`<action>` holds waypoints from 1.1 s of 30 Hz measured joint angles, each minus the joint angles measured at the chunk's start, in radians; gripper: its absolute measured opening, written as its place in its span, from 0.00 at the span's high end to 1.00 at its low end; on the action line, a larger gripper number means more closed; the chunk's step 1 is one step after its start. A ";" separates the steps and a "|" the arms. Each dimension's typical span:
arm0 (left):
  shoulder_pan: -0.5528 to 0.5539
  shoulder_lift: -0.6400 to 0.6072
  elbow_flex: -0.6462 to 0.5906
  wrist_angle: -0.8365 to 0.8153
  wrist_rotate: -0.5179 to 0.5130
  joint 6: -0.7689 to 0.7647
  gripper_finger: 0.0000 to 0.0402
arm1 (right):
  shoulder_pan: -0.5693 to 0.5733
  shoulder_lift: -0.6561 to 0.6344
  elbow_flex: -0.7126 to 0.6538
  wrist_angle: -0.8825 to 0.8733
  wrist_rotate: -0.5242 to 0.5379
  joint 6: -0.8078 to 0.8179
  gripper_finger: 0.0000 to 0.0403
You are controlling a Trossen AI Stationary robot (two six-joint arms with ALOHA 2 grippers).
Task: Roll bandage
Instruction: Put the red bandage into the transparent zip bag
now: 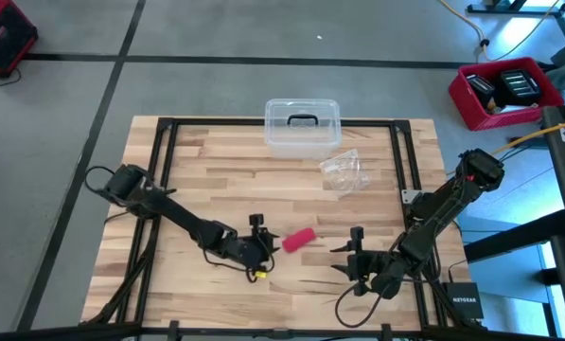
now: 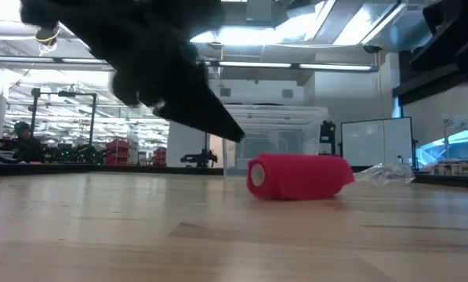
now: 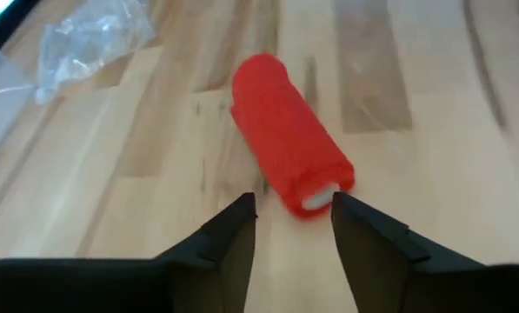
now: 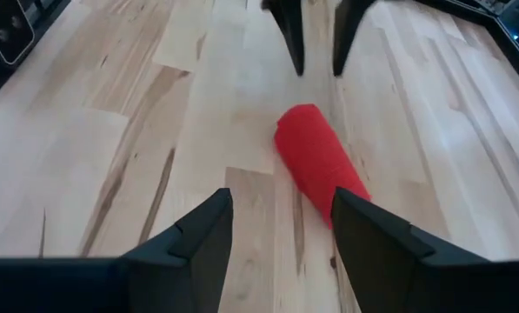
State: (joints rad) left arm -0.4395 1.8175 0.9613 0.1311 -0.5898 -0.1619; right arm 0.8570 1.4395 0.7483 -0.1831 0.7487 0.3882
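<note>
The bandage (image 1: 298,239) is a short red roll lying on its side on the wooden table (image 1: 216,180), near the front middle. In the low view the bandage (image 2: 300,176) shows a pale core at one end. My left gripper (image 1: 263,246) stands open just left of it, and its fingertips (image 3: 242,209) stop a little short of the roll's core end (image 3: 318,196). My right gripper (image 1: 355,254) stands open to the roll's right, clear of it. In the right wrist view the bandage (image 4: 316,161) lies beyond my right gripper (image 4: 281,204).
A clear plastic box (image 1: 302,126) with a dark handle stands at the table's far edge. A crinkled clear wrapper (image 1: 344,172) lies in front of it, to the right. A red crate (image 1: 504,93) sits off the table at the far right.
</note>
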 joint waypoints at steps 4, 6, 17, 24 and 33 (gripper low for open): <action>-0.032 -0.055 0.011 -0.137 0.007 -0.036 0.63 | 0.000 -0.001 0.002 -0.005 0.001 0.000 0.51; -0.041 -0.094 0.019 -0.214 -0.009 -0.071 0.63 | -0.001 -0.023 0.026 -0.096 0.001 0.005 0.51; 0.037 -0.117 0.027 -0.031 -0.158 -0.088 0.63 | -0.348 -0.376 0.143 -0.797 0.035 0.003 0.51; 0.082 -0.002 0.026 0.119 -0.157 -0.095 0.63 | -0.730 -0.481 -0.085 -0.566 -0.161 -0.085 0.51; 0.117 0.027 0.025 0.175 -0.158 -0.092 0.63 | -1.121 -0.295 -0.290 0.034 -0.487 -0.284 0.51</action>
State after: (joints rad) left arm -0.3222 1.8442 0.9867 0.3063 -0.7475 -0.2543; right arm -0.2637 1.1447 0.4584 -0.1487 0.2614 0.1043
